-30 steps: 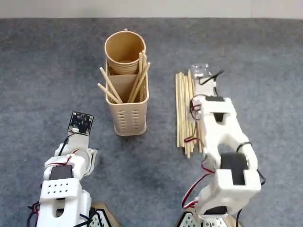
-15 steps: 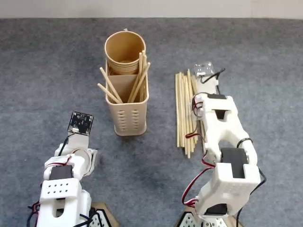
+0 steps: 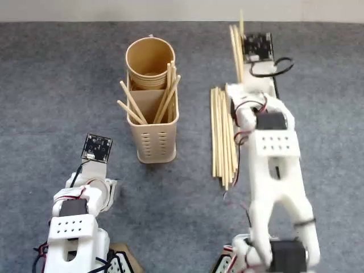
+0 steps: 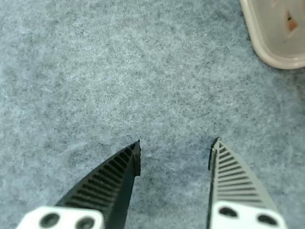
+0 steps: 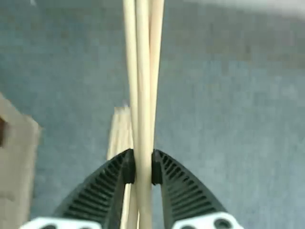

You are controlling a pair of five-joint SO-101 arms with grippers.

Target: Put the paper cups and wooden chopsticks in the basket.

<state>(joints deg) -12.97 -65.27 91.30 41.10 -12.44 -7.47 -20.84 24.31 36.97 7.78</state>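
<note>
Over the table's (image 3: 57, 74) grey, felt-like cover, the left pincer (image 4: 177, 143) hangs with its ribbed jaws spread wide, gripping nothing, near the basket (image 3: 153, 142). The tall beige basket has a slotted wall. It holds nested brown paper cups (image 3: 149, 57) in its far compartment and slanting wooden chopsticks (image 3: 132, 105) in the near one. To its right, a loose pile (image 3: 222, 136) of slim pale sticks lies flat. By the pile's far end, the right pincer (image 5: 143, 164) is clamped on a thin bundle (image 5: 142, 71).
</note>
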